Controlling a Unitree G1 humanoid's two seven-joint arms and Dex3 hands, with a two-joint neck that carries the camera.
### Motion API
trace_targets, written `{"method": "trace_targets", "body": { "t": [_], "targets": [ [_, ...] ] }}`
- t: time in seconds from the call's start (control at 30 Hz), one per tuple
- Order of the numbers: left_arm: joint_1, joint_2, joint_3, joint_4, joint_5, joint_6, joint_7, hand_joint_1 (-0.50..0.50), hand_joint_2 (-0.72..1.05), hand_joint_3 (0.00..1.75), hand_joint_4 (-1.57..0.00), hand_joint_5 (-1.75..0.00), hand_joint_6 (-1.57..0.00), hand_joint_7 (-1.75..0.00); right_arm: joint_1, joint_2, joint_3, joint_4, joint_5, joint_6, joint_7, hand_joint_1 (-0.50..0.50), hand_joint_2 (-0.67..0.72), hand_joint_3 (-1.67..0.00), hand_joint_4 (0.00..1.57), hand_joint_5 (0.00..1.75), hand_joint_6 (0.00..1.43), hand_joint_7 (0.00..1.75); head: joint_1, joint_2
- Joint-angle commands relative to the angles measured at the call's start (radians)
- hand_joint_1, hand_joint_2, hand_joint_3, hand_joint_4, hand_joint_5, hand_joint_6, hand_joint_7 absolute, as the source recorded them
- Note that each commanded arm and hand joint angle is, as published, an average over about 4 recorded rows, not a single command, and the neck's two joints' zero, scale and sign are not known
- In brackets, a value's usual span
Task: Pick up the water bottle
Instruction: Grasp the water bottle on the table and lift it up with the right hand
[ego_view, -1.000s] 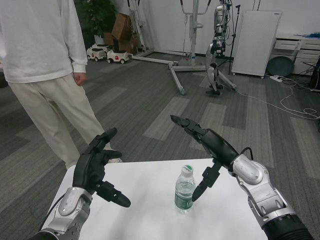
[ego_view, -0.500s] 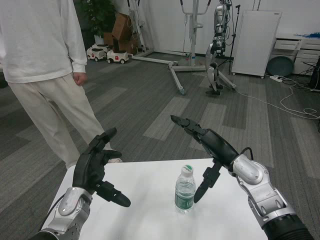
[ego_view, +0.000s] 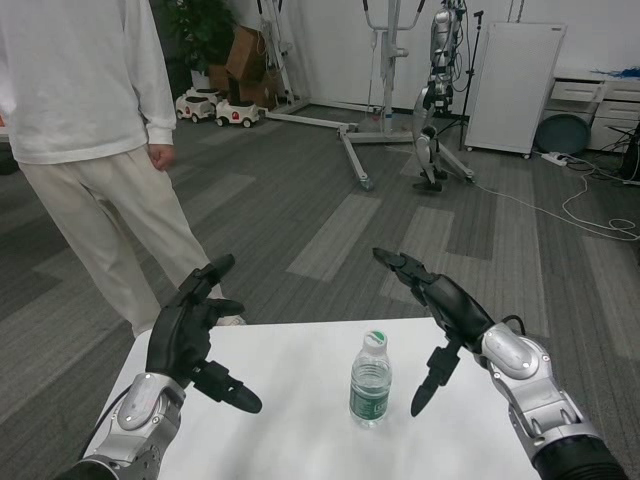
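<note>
Looking down from the head view, I see the right robot hand (ego_view: 440, 318) hovering over the right part of the surface (ego_view: 290, 400), fingers spread apart and holding nothing, its thumb hanging down just beside the water bottle (ego_view: 370, 380) without touching it. The left robot hand (ego_view: 192, 335) waits over the left edge of the surface, also spread with nothing in it, well apart from the bottle.

I judge this to be the approach step: no grasp is made yet. The next move, as I read it, calls for bringing the right robot hand in sideways so the bottle's body sits between thumb and fingers, then closing around its middle, near the green label, before any lift.

The water bottle stands upright near the middle of the surface, a little toward the right hand. Its long axis runs vertically, with the white cap pointing up and the base flat on the surface.

Beyond the surface, a person (ego_view: 85, 130) in light clothes stands on the grey floor to the left.
</note>
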Motion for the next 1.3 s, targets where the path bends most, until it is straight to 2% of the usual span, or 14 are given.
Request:
{"method": "trace_targets", "body": {
  "t": [0.03, 0.27, 0.47, 0.63, 0.9, 0.97, 1.1, 1.3],
  "targets": [
    [-0.004, 0.007, 0.008, 0.002, -0.001, -0.006, 0.002, -0.50, -0.55, 0.09, 0.00, -1.75, 0.00, -0.40, -0.009, 0.010, -0.020, 0.052, 0.010, 0.001, -0.008, -0.46, 0.34, -0.08, 0.00, 0.00, 0.00, 0.00, 0.001, 0.000],
    [-0.004, 0.005, 0.008, 0.002, -0.002, -0.006, 0.002, -0.50, -0.55, 0.09, 0.00, -1.75, 0.00, -0.40, -0.015, 0.023, -0.030, 0.184, 0.015, 0.001, -0.018, -0.44, 0.38, -0.08, 0.00, 0.00, 0.00, 0.00, -0.003, -0.001],
    [-0.004, 0.005, 0.008, 0.003, -0.002, -0.006, 0.002, -0.50, -0.55, 0.09, 0.00, -1.75, 0.00, -0.35, -0.028, 0.036, -0.041, 0.305, 0.026, -0.002, -0.037, -0.46, 0.41, -0.08, 0.00, 0.00, 0.00, 0.00, -0.003, -0.002],
    [-0.004, 0.004, 0.008, 0.005, -0.003, -0.006, 0.002, -0.50, -0.55, 0.09, 0.00, -1.75, 0.00, -0.40, -0.053, 0.042, -0.060, 0.441, 0.029, -0.002, -0.053, -0.46, 0.41, -0.06, 0.00, 0.00, 0.00, 0.00, -0.004, -0.001],
    [-0.004, -0.007, 0.008, 0.008, -0.004, -0.006, 0.004, -0.50, -0.55, 0.09, 0.00, -1.75, 0.00, -0.38, -0.124, 0.053, -0.073, 0.667, 0.028, -0.003, -0.094, -0.46, 0.41, -0.08, 0.00, 0.00, 0.00, 0.00, 0.001, 0.002],
    [-0.004, -0.009, 0.008, 0.008, -0.004, -0.007, 0.005, -0.50, -0.55, 0.09, 0.00, -1.75, 0.00, -0.35, -0.137, 0.057, -0.073, 0.703, 0.027, -0.003, -0.108, -0.46, 0.41, -0.08, 0.00, 0.00, 0.00, 0.00, -0.001, 0.002],
    [-0.004, -0.010, 0.008, 0.010, -0.004, -0.008, 0.005, -0.50, -0.55, 0.09, 0.00, -1.75, 0.00, -0.38, -0.160, 0.065, -0.072, 0.761, 0.024, -0.005, -0.133, -0.46, 0.41, -0.08, 0.00, 0.00, 0.00, 0.00, -0.002, 0.003],
    [-0.003, -0.010, 0.007, 0.010, -0.004, -0.008, 0.005, -0.50, -0.55, 0.09, 0.00, -1.75, 0.00, -0.38, -0.180, 0.072, -0.047, 0.779, 0.019, -0.005, -0.152, -0.46, 0.34, -0.06, 0.00, 0.00, 0.00, 0.00, -0.005, 0.009]
  ]
}}
